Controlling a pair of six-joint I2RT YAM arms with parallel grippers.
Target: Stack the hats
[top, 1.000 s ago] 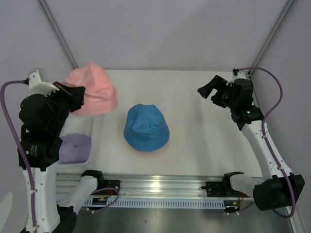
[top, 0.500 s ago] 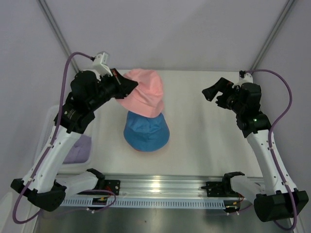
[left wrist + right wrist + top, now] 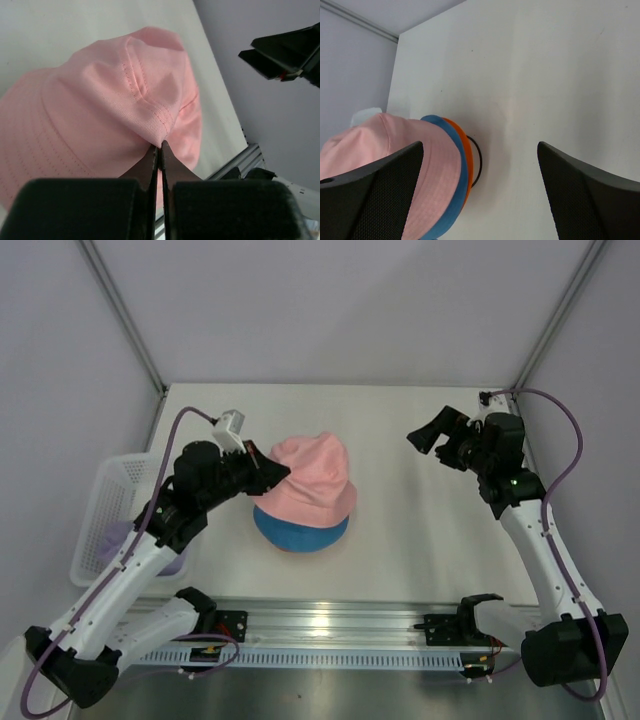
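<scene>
A white basket (image 3: 100,502) sits at the far left edge of the bench (image 3: 400,530), with the lavender hat (image 3: 122,538) inside it. Beside it, the left pincer (image 3: 272,476) is closed to a narrow slit on the pink hat (image 3: 315,478); the left wrist view shows it pinching a fold of fabric at a stitched seam. The pink hat sits on top of the blue hat (image 3: 300,533) at mid-bench, with only the blue brim showing beneath it. The right wrist view shows an orange hat (image 3: 463,150) under the blue one, and a black wire frame (image 3: 478,162) peeking out below the pile. At right, the right pincer (image 3: 425,432) hovers above bare bench, well apart from the pile, its jaws spread wide and holding nothing.
</scene>
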